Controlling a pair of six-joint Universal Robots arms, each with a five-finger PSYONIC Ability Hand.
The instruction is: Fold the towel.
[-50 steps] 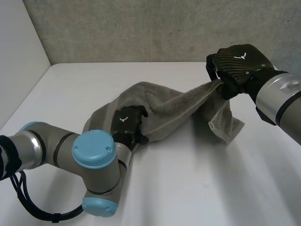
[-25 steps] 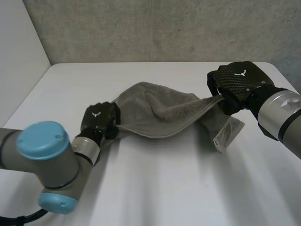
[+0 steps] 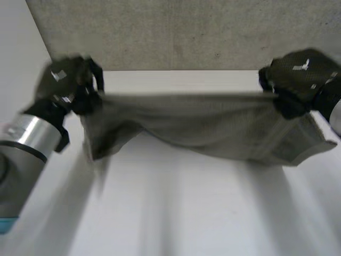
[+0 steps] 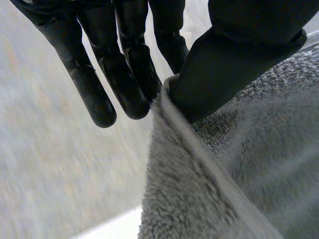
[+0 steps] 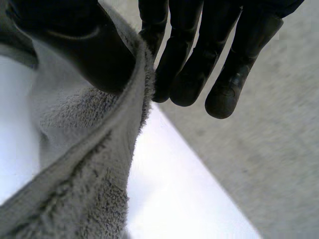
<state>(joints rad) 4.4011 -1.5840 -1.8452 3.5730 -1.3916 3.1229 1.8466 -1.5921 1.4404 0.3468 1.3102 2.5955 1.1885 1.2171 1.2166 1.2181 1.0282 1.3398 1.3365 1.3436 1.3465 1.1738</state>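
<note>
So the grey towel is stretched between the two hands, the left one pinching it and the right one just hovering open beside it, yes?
Not quite: the right hand pinches the towel too; the right wrist view shows its edge caught between thumb and fingers. The towel is indeed stretched between them, with the left hand pinching it.

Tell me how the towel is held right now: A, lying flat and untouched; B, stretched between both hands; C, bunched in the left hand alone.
B: the left hand and the right hand each pinch one end of the towel between thumb and fingers, and it hangs spread between them.
</note>
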